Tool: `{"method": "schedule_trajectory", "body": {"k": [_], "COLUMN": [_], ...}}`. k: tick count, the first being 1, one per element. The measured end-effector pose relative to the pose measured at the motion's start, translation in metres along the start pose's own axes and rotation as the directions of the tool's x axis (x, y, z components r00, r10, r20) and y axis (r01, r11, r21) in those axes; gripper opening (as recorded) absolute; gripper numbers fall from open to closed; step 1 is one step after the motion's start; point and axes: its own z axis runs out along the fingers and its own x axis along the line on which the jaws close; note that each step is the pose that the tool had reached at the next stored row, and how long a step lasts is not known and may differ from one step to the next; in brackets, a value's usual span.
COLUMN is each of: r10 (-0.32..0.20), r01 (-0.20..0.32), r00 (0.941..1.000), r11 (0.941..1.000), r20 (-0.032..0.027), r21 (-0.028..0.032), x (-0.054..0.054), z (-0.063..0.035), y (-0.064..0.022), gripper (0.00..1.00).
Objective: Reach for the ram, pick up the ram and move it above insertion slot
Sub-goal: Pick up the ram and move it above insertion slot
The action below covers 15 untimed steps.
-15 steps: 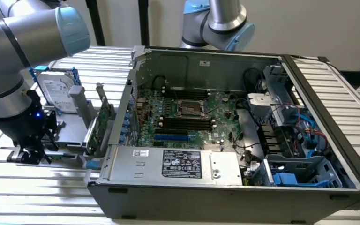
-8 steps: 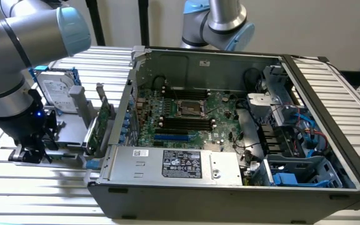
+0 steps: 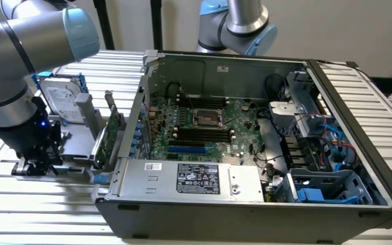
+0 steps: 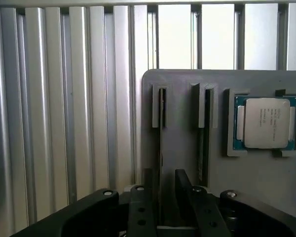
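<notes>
My gripper (image 4: 164, 177) was down over the grey holder (image 4: 187, 98), fingers (image 4: 147, 197) spread either side of the ram (image 4: 161, 123), not clamped, with a gap showing on one side. Ram stood on edge in its holder slot, second stick (image 4: 205, 133) in the next slot, CPU (image 4: 265, 122) beyond that. Holder sat on the slatted table (image 3: 46, 204), to the exterior view's left of the open computer case (image 3: 359, 117).

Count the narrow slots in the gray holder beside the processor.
2. One slot lies in line with the gripper; the other slot sits between it and the processor. More may lie beyond the picture's edge.
</notes>
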Motion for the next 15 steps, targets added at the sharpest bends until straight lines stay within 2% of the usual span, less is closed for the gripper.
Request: {"method": "schedule_trajectory", "body": {"k": [2,3,4,12,15], "r10": [-0.001,-0.002,-0.002,-0.002,-0.002], "r01": [0.001,0.002,0.002,0.002,0.002], "r00": [1.0000,1.0000,1.0000,1.0000,1.0000], "r11": [1.0000,1.0000,1.0000,1.0000,1.0000], "r20": [0.0000,0.0000,0.0000,0.0001,0.0021], "r21": [-0.0006,-0.0010,-0.0013,-0.0014,-0.0014], "x": [0.0000,0.0000,0.0000,0.0000,0.0001], "z": [0.0002,0.0002,0.0002,0.0003,0.0001], "y": [0.0000,0.0000,0.0000,-0.0001,-0.0001], "gripper": [0.22,0.22,0.16,0.13,0.13]}}
